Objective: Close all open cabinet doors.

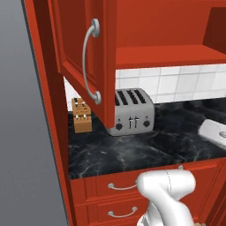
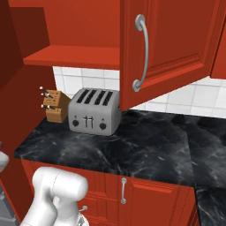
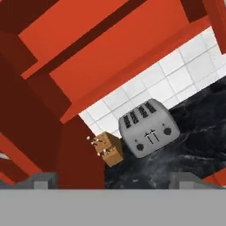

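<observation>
White arm (image 1: 167, 194) rises from lower right of left base view: rounded joint housing at bottom centre-right, link below it running down out of frame. In right base view, same arm (image 2: 55, 194) sits at lower left, bulky white elbow bent low. Gripper (image 3: 117, 178) at bottom of hand view: two small grey fingertips (image 3: 42, 180) set far apart near left and right, jaws wide open, nothing between them. Hand view rolled, camera tilted slightly downward.

Cabinet door (image 1: 84, 57) top cut off; hides part of toaster (image 1: 132, 112).
</observation>
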{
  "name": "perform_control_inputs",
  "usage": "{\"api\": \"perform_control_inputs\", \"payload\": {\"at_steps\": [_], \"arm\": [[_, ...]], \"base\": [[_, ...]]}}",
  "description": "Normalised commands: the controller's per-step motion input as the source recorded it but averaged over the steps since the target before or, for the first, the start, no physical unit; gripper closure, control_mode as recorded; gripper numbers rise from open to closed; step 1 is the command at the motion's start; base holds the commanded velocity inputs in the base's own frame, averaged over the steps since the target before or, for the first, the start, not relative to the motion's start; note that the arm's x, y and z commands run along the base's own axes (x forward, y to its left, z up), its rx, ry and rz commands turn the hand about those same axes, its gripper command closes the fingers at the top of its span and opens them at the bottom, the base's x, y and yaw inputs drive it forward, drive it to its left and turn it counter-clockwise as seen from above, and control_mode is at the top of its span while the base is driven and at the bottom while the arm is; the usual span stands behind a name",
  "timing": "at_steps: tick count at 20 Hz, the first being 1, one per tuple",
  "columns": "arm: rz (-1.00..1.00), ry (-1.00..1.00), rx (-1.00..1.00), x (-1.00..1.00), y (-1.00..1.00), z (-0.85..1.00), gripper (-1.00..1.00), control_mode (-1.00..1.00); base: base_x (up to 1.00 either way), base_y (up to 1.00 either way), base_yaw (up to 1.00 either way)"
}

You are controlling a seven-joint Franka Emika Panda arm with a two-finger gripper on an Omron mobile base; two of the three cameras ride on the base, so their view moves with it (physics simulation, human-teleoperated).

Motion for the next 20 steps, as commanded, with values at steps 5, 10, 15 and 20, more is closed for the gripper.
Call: {"api": "perform_control_inputs", "payload": {"at_steps": [5, 10, 15, 20], "arm": [[0.25, -0.26, -0.33, -0.24, 0.64, 0.39, -1.00, -1.00], [0.22, -0.28, -0.38, -0.33, 0.63, 0.43, -1.00, -1.00], [0.07, -0.26, -0.38, -0.12, 0.70, 0.42, -1.00, -1.00], [-0.02, -0.10, -0.35, 0.06, 0.65, 0.34, -1.00, -1.00]], "base": [[0.00, 0.00, 0.00], [0.00, 0.00, 0.00], [0.00, 0.00, 0.00], [0.00, 0.00, 0.00]]}}
